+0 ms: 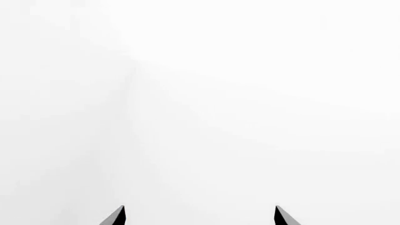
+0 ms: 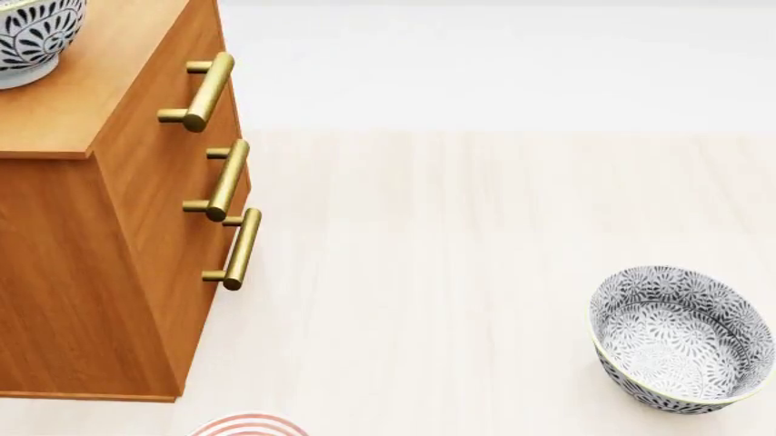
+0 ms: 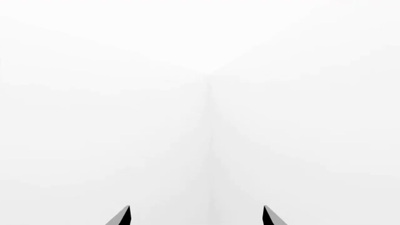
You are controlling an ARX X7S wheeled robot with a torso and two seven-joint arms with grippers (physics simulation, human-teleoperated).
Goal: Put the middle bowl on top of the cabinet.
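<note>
The orange-brown cabinet [image 2: 109, 245] fills the left of the head view, its three brass handles facing right. One grey-floral bowl [image 2: 31, 41] stands upright on its lighter top, partly cut off by the frame's corner. An identical bowl [image 2: 679, 341] sits on the floor at the lower right. I cannot tell which of them is the middle bowl. Neither arm shows in the head view. My left gripper [image 1: 200, 211] is open, with only blank white between its dark fingertips [image 1: 119, 216]. My right gripper [image 3: 196, 211] is open too and holds nothing.
The rim of a red-striped white plate [image 2: 249, 425] peeks in at the bottom edge, just in front of the cabinet's corner. Pale wooden floor [image 2: 461, 254] runs between the cabinet and the floor bowl, up to a white wall [image 2: 485, 54].
</note>
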